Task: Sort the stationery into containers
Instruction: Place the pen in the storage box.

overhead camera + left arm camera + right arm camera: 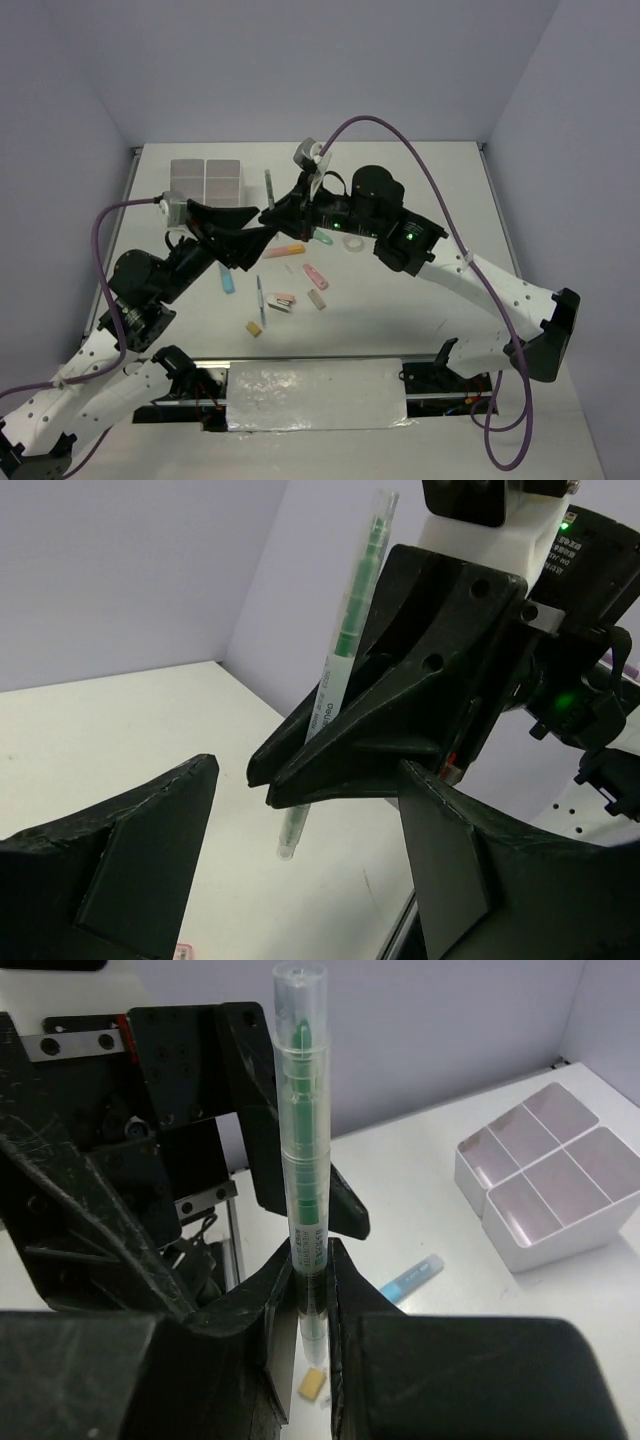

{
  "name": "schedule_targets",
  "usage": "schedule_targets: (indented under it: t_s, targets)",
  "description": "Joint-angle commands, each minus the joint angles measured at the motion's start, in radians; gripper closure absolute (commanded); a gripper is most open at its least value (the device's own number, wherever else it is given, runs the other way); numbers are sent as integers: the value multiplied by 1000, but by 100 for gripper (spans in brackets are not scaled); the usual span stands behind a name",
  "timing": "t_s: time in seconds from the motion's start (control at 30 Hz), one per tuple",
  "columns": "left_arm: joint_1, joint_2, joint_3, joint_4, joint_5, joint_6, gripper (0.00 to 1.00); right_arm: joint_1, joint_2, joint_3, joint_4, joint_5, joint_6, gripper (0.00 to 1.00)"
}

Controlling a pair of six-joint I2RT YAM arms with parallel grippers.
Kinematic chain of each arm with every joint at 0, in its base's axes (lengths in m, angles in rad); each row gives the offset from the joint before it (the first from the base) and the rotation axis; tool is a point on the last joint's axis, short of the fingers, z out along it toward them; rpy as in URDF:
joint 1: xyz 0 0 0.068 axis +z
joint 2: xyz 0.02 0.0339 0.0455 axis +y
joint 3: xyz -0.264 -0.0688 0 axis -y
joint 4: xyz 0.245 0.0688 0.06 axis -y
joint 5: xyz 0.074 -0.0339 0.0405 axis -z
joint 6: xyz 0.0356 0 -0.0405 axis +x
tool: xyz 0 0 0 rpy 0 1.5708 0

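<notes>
Two robot arms meet above the middle of a white table. The right gripper [310, 1260] is closed on a green pen [300, 1110], pinching it low on the barrel. The pen stands nearly upright, with most of its length and its clear cap above the fingers and a short end poking out below.

The left gripper [305, 763] is spread wide and holds nothing. Its two black fingers sit on either side of the right gripper's tip and the pen's lower end, and they do not touch the pen.

The white divided box [205, 180] sits at the far left of the table, to the left of both grippers and farther away. The compartments that can be seen look empty. The left arm is on the box's side, but only the right arm has the pen.

More stationery lies on the table nearer than the grippers, including a blue highlighter [227, 279], an orange highlighter [284, 250], a pink highlighter [315, 276] and a tape ring [353, 242].

To reach a compartment, the pen would have to travel left and away. Being upright, it could likely go in end first.
</notes>
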Motion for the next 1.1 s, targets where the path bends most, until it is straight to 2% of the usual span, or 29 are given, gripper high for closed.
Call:
schedule_targets:
  t_s: [0.0,0.13,0.3,0.43,0.63,0.73,0.9,0.97,1.03,1.07]
  targets:
    - [-5,-8,26,24,18,12,16,19,-17,-22,92,-11,-6,100]
    - [-5,12,46,56,65,29,18,22,-2,-33,49,-11,-21,100]
    - [-3,-16,54,41,-16,64,21,36,13,-35,-49,-5,-72,100]
    - [-5,-7,80,-12,-42,90,21,59,-7,-76,-48,-28,-96,100]
    - [-5,44,80,-2,-27,73,33,70,-28,-79,-52,-34,-110,100]
    - [-5,52,72,12,-15,65,42,81,-27,-76,-57,-16,-115,100]
    - [-5,67,73,-19,-8,62,40,82,-57,-98,-20,44,-95,100]
    - [-3,66,59,-22,-1,62,46,82,-62,-98,-13,48,-90,100]
    - [-5,61,45,-22,16,56,60,82,-51,-85,-17,62,-83,100]
    - [-5,63,42,-20,24,56,64,79,-44,-79,-22,84,-80,100]
